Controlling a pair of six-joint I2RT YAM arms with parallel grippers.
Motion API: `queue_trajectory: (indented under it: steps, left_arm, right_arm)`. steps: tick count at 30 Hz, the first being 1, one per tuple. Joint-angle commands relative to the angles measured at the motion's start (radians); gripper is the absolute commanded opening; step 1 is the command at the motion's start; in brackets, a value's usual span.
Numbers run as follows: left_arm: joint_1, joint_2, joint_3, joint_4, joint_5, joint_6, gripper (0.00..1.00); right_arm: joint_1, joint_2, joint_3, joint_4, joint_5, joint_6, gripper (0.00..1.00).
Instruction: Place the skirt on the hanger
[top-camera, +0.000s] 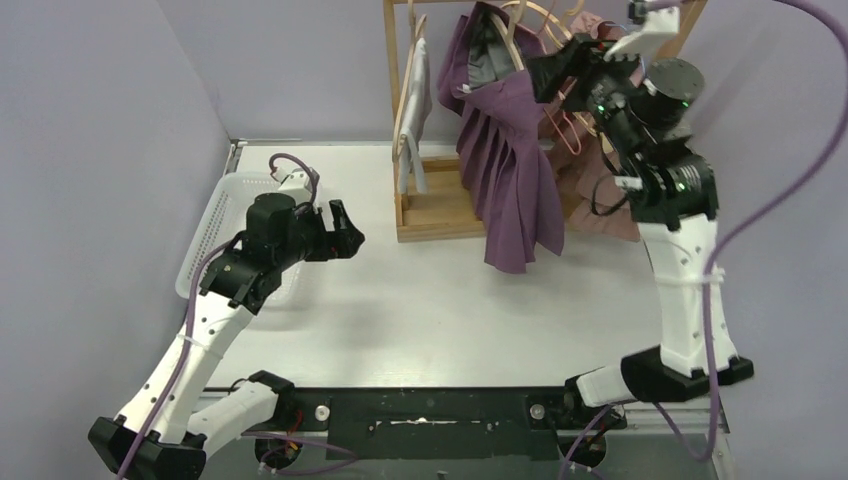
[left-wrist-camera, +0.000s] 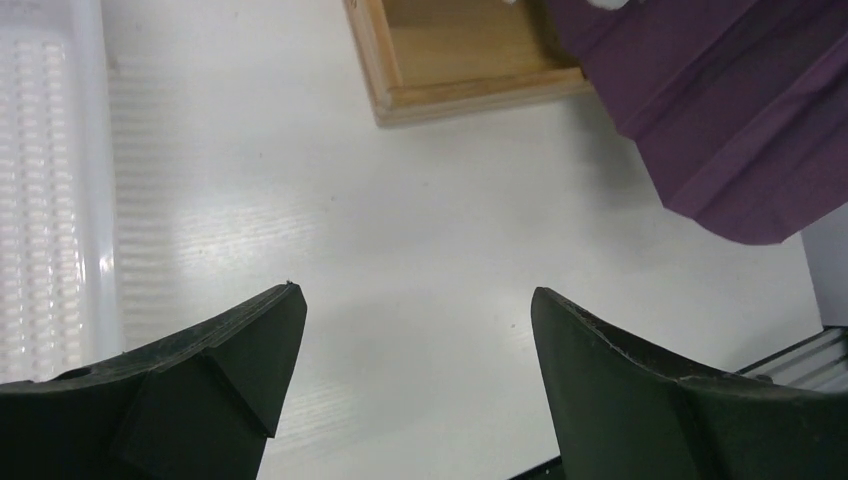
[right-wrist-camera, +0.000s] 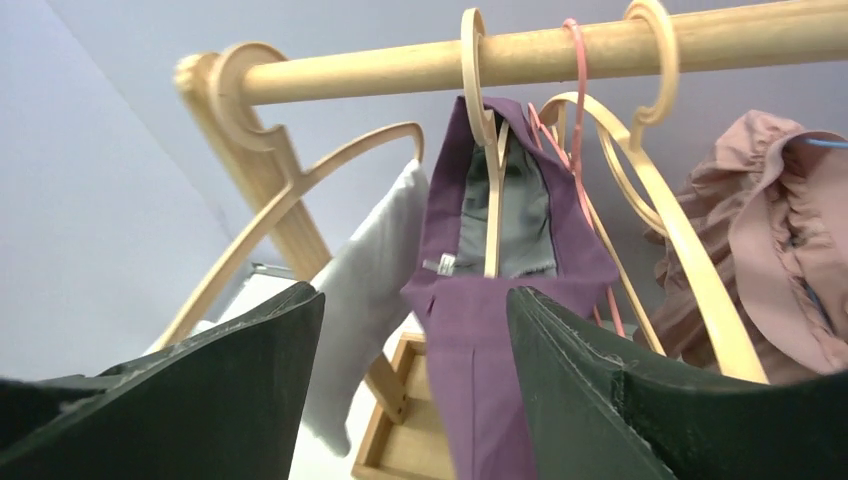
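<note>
Basket (top-camera: 215, 230) at the table's (top-camera: 420, 300) left edge; beside it the left claw (top-camera: 345, 232) gapes wide, empty. Purple skirt (top-camera: 510, 190) hangs on a wooden hanger (right-wrist-camera: 492, 200) at the far edge. The right claw (right-wrist-camera: 412, 295) stands wide before it; a brush while retreating could drag the skirt off.

The white, glossy counter (top-camera: 420, 300) reaches from the near edge, where the two arm bases (top-camera: 150, 445) stand at either end of a black strip (top-camera: 430, 415), back to the lilac wall. At its far left, against the side wall, lies a white slotted plastic basket (top-camera: 215, 225), set lengthwise from front to back. At the far middle, well apart from the basket, rests the shallow wooden tray base of a clothes rack (top-camera: 440, 210), flat on the surface, with the rack's uprights rising from it.
</note>
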Motion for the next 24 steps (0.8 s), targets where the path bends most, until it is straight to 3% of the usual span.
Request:
queue_trajectory:
  steps: [1,8,10,13,15,24]
  left_arm:
    - [0.009,-0.022,0.031,-0.131,-0.014,-0.021,0.84]
    - [0.006,-0.134,0.034,-0.170,-0.028,-0.038,0.85]
    - [0.008,-0.153,0.044,-0.189,-0.060,-0.061,0.84]
    - [0.008,-0.207,0.052,-0.200,-0.125,-0.085,0.85]
    - [0.008,-0.248,0.063,-0.208,-0.163,-0.081,0.85]
    - [0.008,-0.298,0.235,-0.337,-0.322,-0.058,0.86]
  right_arm:
    - [0.008,-0.237,-0.159,-0.008,0.040,0.080,0.67]
    - [0.010,-0.628,-0.634,-0.246,0.152,0.217,0.65]
    - [0.010,-0.751,-0.765,-0.303,0.210,0.260,0.72]
    - [0.006,-0.952,-0.920,-0.381,0.312,0.313,0.92]
    - [0.005,-1.035,-0.955,-0.423,0.364,0.322,1.00]
    - [0.004,-1.070,-0.866,-0.593,0.512,0.307,0.98]
